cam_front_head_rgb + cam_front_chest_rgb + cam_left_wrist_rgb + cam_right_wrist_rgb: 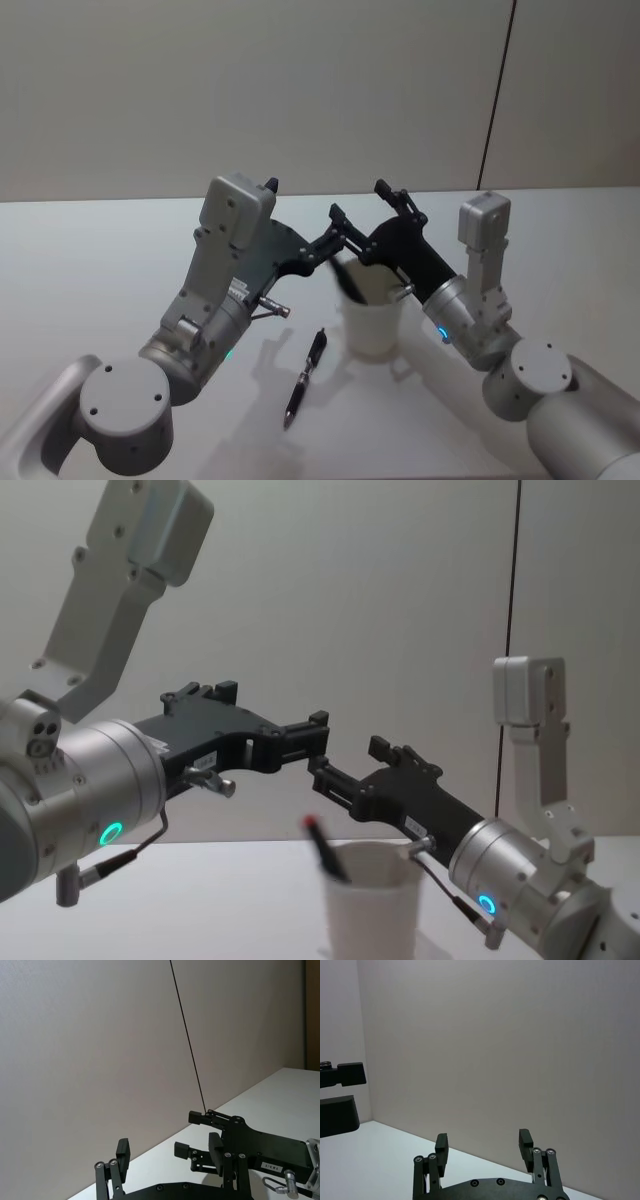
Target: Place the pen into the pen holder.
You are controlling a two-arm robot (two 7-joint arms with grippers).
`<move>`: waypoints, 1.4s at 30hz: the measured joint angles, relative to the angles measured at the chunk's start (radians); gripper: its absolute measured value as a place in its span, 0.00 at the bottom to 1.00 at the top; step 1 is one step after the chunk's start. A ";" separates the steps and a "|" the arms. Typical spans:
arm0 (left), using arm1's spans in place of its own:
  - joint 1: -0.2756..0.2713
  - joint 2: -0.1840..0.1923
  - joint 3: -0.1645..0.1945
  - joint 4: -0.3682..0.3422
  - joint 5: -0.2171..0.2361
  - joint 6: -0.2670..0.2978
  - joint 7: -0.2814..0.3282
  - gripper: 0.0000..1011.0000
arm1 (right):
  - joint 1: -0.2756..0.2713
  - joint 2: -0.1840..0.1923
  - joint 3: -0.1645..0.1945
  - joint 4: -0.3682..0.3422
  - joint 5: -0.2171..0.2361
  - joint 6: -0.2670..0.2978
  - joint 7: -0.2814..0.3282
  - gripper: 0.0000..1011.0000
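The pen (pixel 305 378) lay flat on the table (pixel 120 260), just beside the pen holder (pixel 375 325), on the robot's left of it. Its long way ran from near the robot to far, leaning a bit right. Another pen (pixel 322 848) leaned inside the cup. Your left gripper (pixel 169 1152) and right gripper (pixel 483 1142) hung open and empty, up over the cup. You had not grabbed the pen yet, so I think one gripper next had to drop down and pinch its middle.
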 joint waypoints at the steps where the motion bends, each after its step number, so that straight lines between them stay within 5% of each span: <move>1: 0.000 0.000 0.000 0.000 0.000 0.000 0.000 0.99 | 0.000 0.000 0.001 0.000 0.001 0.000 0.001 0.83; 7: 0.000 0.000 0.000 0.000 0.000 0.000 0.000 0.99 | -0.011 0.003 0.006 -0.026 0.010 0.011 0.002 0.99; 23: 0.000 0.000 0.000 0.000 0.000 0.000 0.000 0.99 | -0.142 0.049 0.026 -0.303 0.031 0.130 -0.052 0.99; 42: 0.000 0.000 0.000 0.000 0.000 0.000 0.000 0.99 | -0.352 0.138 0.071 -0.703 0.024 0.381 -0.290 0.99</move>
